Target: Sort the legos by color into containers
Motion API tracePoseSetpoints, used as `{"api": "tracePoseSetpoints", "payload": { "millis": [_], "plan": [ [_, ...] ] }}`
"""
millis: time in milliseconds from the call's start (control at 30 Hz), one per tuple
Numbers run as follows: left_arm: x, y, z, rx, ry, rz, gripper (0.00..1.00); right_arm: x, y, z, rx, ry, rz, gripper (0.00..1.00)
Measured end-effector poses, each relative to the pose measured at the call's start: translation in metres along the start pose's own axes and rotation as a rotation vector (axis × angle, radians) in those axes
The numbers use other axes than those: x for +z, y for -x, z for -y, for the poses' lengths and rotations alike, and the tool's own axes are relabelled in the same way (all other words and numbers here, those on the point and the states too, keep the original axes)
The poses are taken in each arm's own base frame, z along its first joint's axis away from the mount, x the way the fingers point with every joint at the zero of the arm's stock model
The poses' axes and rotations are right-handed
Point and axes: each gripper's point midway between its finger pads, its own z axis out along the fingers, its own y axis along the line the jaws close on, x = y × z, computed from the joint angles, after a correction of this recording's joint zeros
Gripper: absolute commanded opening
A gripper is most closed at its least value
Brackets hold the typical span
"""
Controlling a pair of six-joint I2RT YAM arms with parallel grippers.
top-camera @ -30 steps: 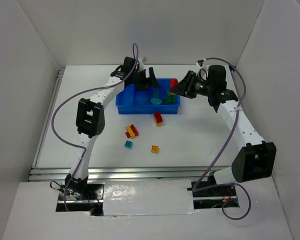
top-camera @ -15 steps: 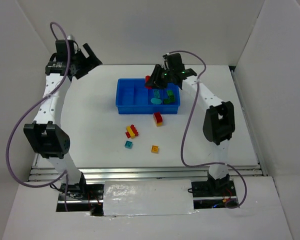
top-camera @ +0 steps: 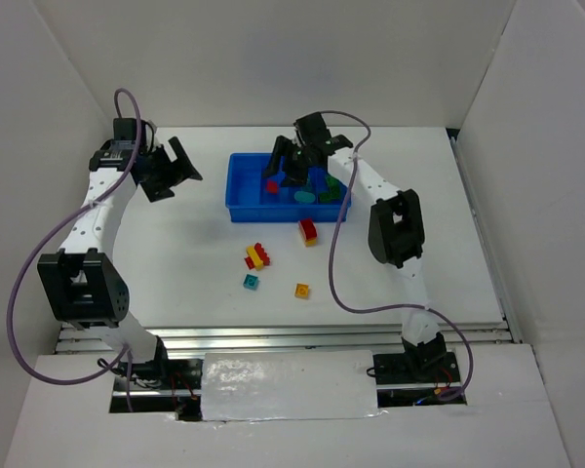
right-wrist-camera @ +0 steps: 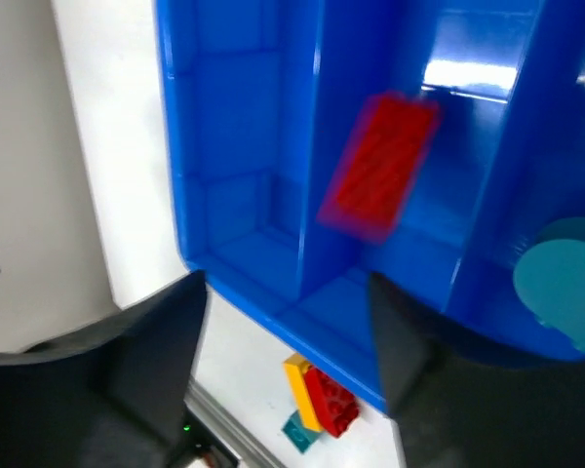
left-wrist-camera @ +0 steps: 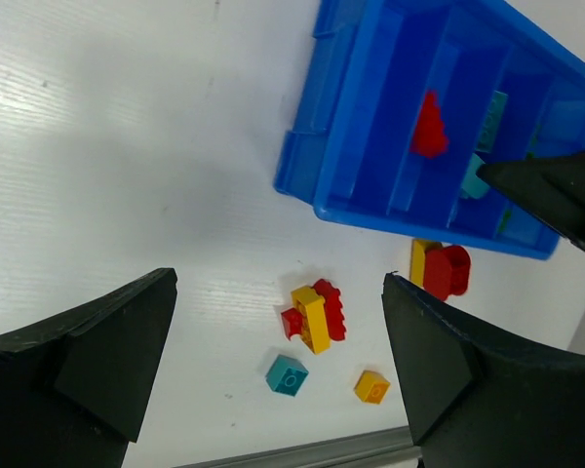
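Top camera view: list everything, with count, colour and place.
tray: one, blue, far centre
disc: one, teal, in tray
red brick: one, in or just over tray, left of disc
green bricks: count unclear, tray's right end
brick pair: one, red and yellow, just before tray
brick cluster: one, red and yellow, nearer, left
teal brick: one, below cluster
yellow brick: one, right of teal brick
left fingers: open, empty, left of tray
right fingers: open, over tray

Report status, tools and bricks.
Left tool open, empty. Right tool open above tray; red brick free in second compartment from left. Teal brick, yellow brick, two red-yellow clusters on table.
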Motion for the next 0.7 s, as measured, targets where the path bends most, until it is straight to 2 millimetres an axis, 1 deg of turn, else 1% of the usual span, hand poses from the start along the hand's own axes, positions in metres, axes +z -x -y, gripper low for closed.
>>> {"api": "tracePoseSetpoints", "payload": {
  "millis": [33,100,233,300,333,367,433,500,533,600,667,700],
  "plan": [
    [-0.002,0.0,0.004,0.005,-0.018,0.001,0.99,-0.001,0.001,-0.002,-0.002,0.007,0.0,0.86],
    [-0.006,0.0,0.011,0.013,-0.054,0.003,1.0,-0.005,0.006,-0.008,-0.014,0.028,0.009,0.92],
    [-0.008,0.0,0.02,0.027,-0.104,-0.004,1.0,-0.021,0.02,-0.02,-0.058,0.07,0.032,0.91],
    [-0.009,0.0,0.021,0.036,-0.113,-0.006,0.99,-0.037,0.021,-0.018,-0.1,0.059,0.041,0.89],
    [-0.009,0.0,0.022,0.038,-0.118,-0.006,1.0,-0.047,0.017,-0.015,-0.127,0.042,0.042,0.89],
    [-0.009,0.0,0.023,0.04,-0.121,-0.005,1.0,-0.058,0.012,-0.011,-0.153,0.022,0.044,0.88],
    [-0.009,0.0,0.024,0.041,-0.129,-0.005,0.99,-0.086,-0.003,0.003,-0.204,-0.054,0.047,0.86],
    [-0.009,0.001,0.025,0.042,-0.134,-0.004,0.99,-0.112,-0.023,0.013,-0.258,-0.129,0.048,0.86],
    [-0.009,0.001,0.025,0.042,-0.136,-0.005,0.99,-0.122,-0.033,0.015,-0.287,-0.163,0.047,0.85],
    [-0.009,0.001,0.026,0.042,-0.141,-0.006,1.0,-0.134,-0.052,0.016,-0.351,-0.208,0.049,0.85],
    [-0.007,0.0,0.028,0.042,-0.151,-0.012,1.0,-0.138,-0.071,0.018,-0.404,-0.243,0.033,0.85],
    [-0.006,0.0,0.029,0.041,-0.156,-0.016,0.99,-0.137,-0.079,0.022,-0.428,-0.263,0.019,0.85]
  ]
}}
